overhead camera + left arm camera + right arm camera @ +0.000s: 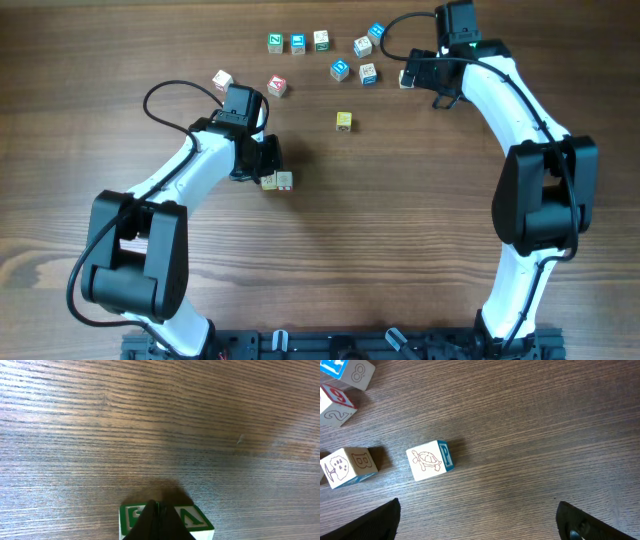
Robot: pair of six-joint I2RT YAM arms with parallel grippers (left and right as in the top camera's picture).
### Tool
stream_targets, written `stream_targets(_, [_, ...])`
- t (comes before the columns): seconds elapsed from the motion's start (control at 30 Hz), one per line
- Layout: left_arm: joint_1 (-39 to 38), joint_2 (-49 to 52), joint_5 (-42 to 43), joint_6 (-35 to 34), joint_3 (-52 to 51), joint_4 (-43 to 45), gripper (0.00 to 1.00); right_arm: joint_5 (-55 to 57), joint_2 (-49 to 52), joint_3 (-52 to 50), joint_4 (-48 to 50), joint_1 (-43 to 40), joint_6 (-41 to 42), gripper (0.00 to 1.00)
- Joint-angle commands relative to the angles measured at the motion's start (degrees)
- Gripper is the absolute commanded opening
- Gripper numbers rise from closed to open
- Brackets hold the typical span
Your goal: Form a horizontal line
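Two small wooden cubes (276, 181) sit side by side in a short row left of the table's middle. They look cream from above and show green letter faces in the left wrist view (195, 519). My left gripper (267, 167) is shut, and its closed tips (157, 510) sit over the seam between the two cubes, holding nothing. A yellow cube (343, 121) lies alone further right. My right gripper (408, 78) is open and empty (477, 520) at the back right. A white cube with a turtle and a blue P (429, 461) lies ahead of it, apart from the fingers.
Green- and blue-faced cubes (298, 43) stand in a row at the back. More loose cubes (363, 46) cluster near the right gripper, including one marked B (347, 466). Two cubes with red marks (277, 86) lie behind the left arm. Cables loop over the table.
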Motion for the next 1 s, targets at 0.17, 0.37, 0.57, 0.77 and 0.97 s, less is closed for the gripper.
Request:
stream_targets(0.17, [-0.26, 0.63, 0.87, 0.09, -0.13, -0.09, 0.04, 0.74, 1.49, 0.31, 0.11, -0.02, -0.52, 1.0])
stream_targets(0.37, [0.02, 0.63, -8.61, -3.19, 0.0, 4.5, 0.04, 0.74, 1.49, 0.31, 0.13, -0.02, -0.5, 1.0])
stream_targets(0.57, [0.02, 0.63, -12.04, -5.95, -0.02, -0.28, 0.04, 0.74, 1.49, 0.31, 0.13, -0.02, -0.5, 1.0])
stream_targets(0.77, [0.0, 0.63, -8.35, -5.68, -0.02, -2.45, 0.04, 0.74, 1.49, 0.31, 0.13, -0.02, -0.48, 1.0])
stream_targets(0.97, [0.0, 0.63, -6.8, -5.27, -0.02, -1.75, 0.04, 0.74, 1.49, 0.31, 0.13, -0.02, -0.48, 1.0])
